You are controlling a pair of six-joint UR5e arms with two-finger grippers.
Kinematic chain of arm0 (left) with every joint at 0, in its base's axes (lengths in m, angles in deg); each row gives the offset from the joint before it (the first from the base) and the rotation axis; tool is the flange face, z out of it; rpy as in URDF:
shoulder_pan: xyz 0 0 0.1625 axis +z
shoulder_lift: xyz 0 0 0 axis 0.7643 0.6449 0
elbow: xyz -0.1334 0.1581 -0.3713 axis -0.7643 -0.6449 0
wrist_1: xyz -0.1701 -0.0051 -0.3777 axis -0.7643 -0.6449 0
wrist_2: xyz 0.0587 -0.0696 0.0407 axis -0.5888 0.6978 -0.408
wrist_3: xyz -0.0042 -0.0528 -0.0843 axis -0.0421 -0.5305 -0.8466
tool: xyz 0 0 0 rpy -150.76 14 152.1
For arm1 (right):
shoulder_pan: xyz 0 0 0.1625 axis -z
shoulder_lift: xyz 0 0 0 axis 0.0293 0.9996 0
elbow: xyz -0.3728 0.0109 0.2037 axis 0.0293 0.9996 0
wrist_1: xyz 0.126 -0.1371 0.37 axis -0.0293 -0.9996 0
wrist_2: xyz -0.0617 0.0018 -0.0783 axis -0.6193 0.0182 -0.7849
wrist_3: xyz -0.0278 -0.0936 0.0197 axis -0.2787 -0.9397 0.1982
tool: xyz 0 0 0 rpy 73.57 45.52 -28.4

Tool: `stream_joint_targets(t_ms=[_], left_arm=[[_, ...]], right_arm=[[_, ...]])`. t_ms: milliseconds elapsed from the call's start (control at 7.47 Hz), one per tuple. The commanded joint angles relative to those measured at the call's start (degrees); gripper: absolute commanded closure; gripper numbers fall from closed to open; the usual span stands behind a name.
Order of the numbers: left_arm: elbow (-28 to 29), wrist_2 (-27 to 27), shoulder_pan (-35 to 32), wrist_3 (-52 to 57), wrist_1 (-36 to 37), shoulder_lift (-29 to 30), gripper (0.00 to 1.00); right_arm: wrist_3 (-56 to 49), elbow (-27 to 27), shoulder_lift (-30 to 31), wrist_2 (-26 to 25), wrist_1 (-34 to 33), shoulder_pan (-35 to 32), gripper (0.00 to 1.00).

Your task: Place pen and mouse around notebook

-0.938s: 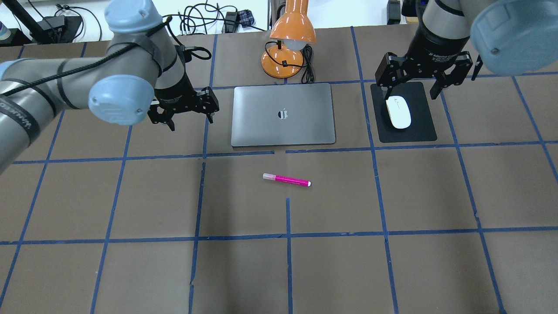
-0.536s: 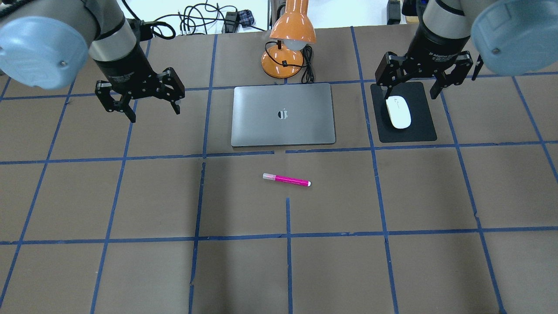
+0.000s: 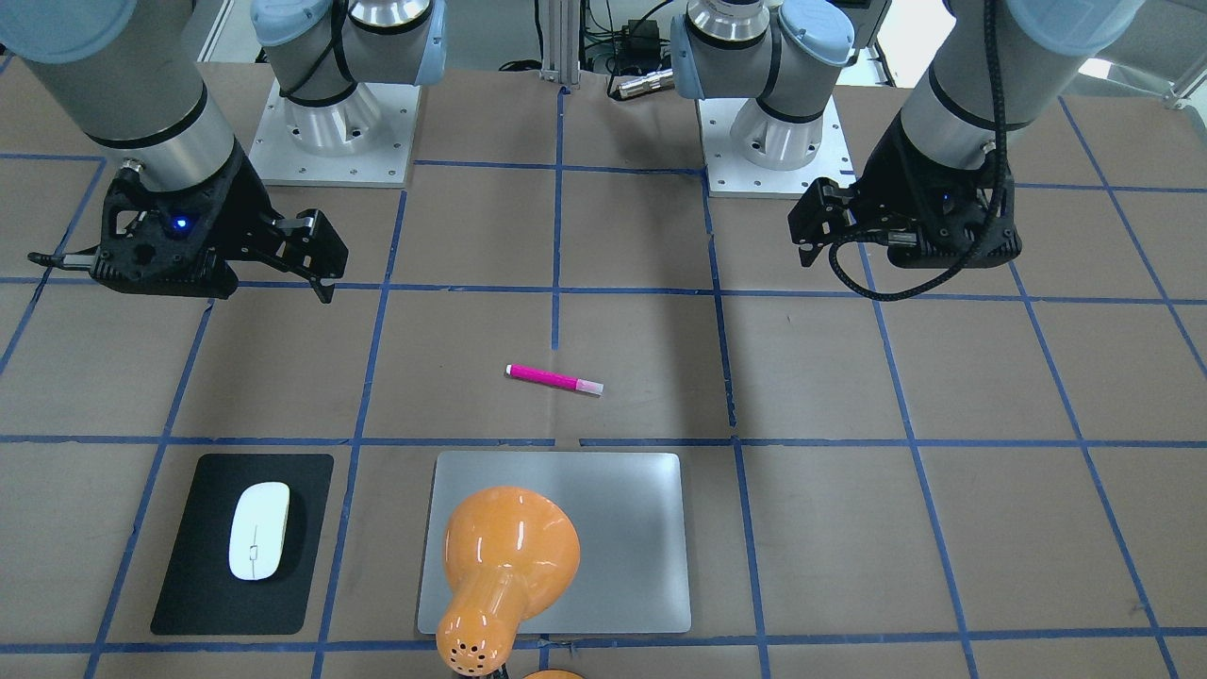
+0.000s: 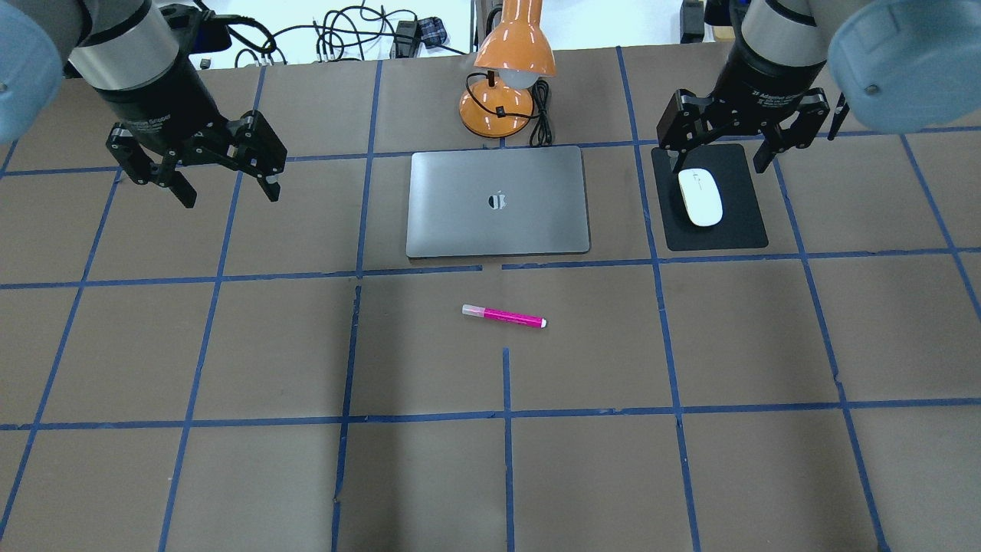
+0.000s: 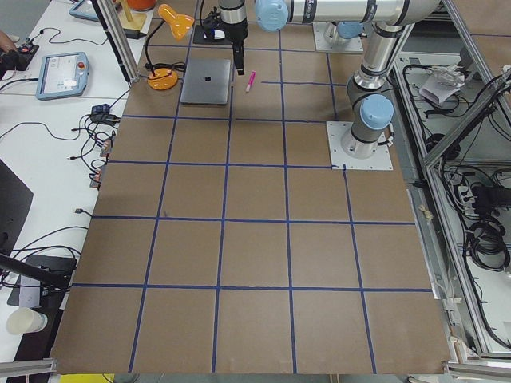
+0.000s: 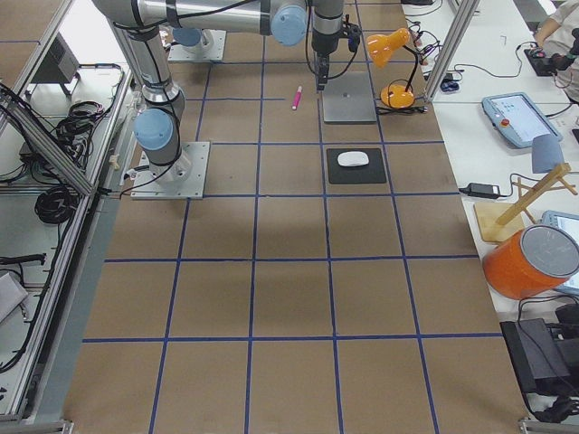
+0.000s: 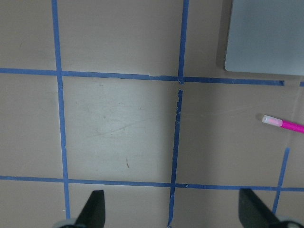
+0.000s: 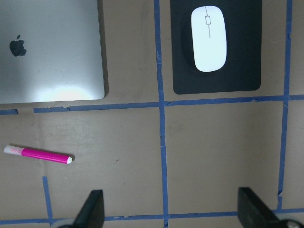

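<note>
The pink pen (image 4: 503, 316) lies flat on the brown table, just in front of the silver notebook (image 4: 498, 201). On a black mat (image 4: 739, 222) to the notebook's right rests the white mouse (image 4: 700, 197). My right gripper (image 4: 719, 169) hangs open, high above the table in front of the mat, holding nothing. My left gripper (image 4: 230, 198) is open and empty, well to the left of the notebook. The left wrist view catches the pen (image 7: 283, 123) and a notebook corner (image 7: 266, 38). In the right wrist view the mouse (image 8: 208, 38) and the pen (image 8: 38, 155) both show.
An orange desk lamp (image 4: 510, 69) with a black cord stands right behind the notebook. Blue tape lines grid the table. Cables lie beyond the back edge. In the side views, operator tables with tablets run along the far side.
My left arm has swung away from the notebook's left edge, further left and back, with its gripper still open. The right gripper, pen, mouse and notebook have stayed put.
</note>
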Motion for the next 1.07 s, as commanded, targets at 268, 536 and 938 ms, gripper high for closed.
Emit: stream_joint_targets(t_ms=[268,536,938], left_arm=[[-4.9,0.1,0.2,0.3,2.2,-3.3,0.00],[-5.0,0.1,0.1,0.3,2.2,-3.3,0.00],[-5.1,0.1,0.1,0.3,2.4,-3.2,0.00]], right_arm=[[-0.6,-0.1,0.1,0.3,-0.1,0.0,0.00],[-0.6,0.0,0.1,0.3,-0.1,0.0,0.00],[-0.6,-0.1,0.1,0.4,-0.1,0.0,0.00]])
